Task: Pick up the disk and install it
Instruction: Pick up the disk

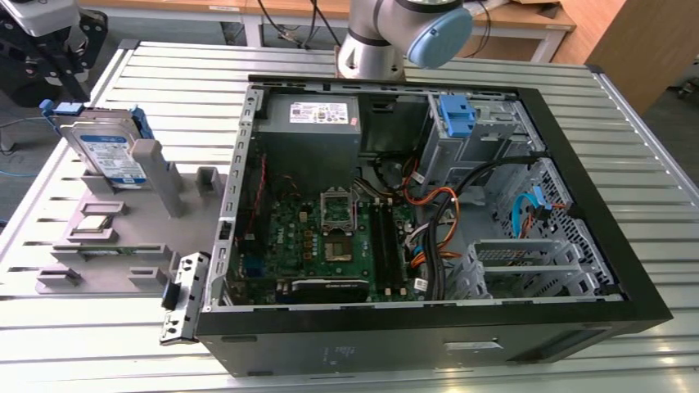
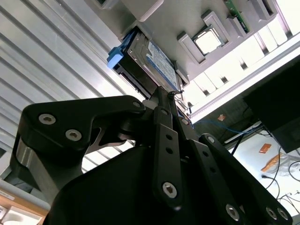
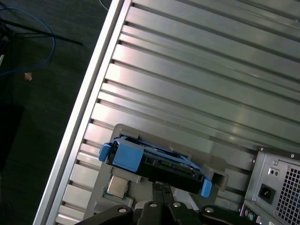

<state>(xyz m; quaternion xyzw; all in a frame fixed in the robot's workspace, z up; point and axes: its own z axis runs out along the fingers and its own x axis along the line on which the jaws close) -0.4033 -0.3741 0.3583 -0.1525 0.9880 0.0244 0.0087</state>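
Note:
The disk, a silver drive with a blue-and-white label in a blue caddy, stands on edge in a grey holder at the exterior view's left. Both wrist views show it too: the disk from its label side, the disk from its connector edge with the blue caddy tabs. My black gripper hangs just above the disk's far end. Its fingers meet in a narrow tip, shut with nothing between them, seen in the second wrist view and in the first wrist view. It stays apart from the drive.
An open black computer case lies on the slatted metal table, with a motherboard, a grey power supply, cables and a blue bracket in the drive bay. A processor chip rests in the holder. The arm's base stands behind the case.

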